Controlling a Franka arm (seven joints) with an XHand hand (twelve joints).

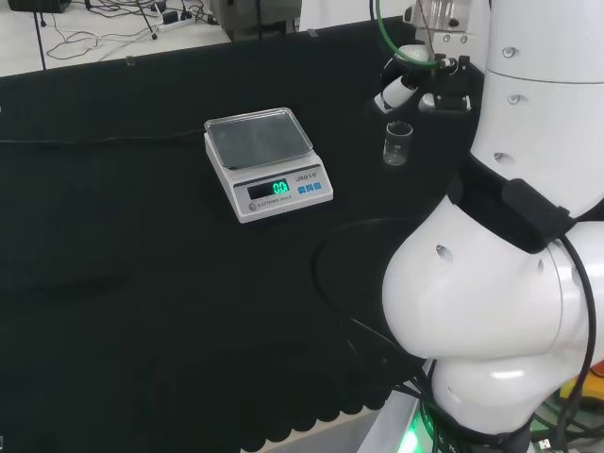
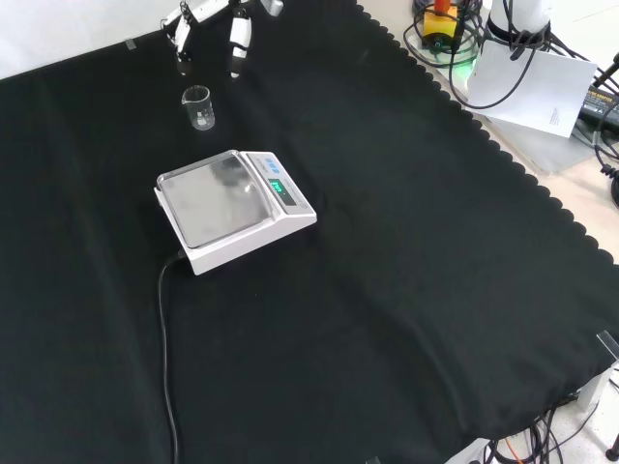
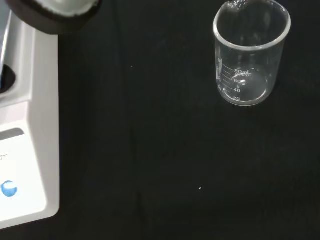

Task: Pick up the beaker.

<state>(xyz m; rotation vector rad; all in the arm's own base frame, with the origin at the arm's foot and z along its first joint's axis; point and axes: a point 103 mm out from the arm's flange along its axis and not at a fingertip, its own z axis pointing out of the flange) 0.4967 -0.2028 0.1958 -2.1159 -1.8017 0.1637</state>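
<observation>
Beaker (image 2: 197,106) upright on cloth, just below open-fingered hand (image 2: 208,21), apart from it.

The arm (image 1: 491,311) is built of bulging glossy white links with small round screw recesses, a black band between two links and a black cable running down its side. A green cable (image 1: 392,42) loops near the wrist. The hand (image 2: 208,19) has white fingers with black joints.

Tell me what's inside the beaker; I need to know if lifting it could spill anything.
The beaker looks empty: the wrist view shows black cloth through its clear wall and base. A thin film of clear liquid could not be ruled out. The hand hangs above it, open.
</observation>
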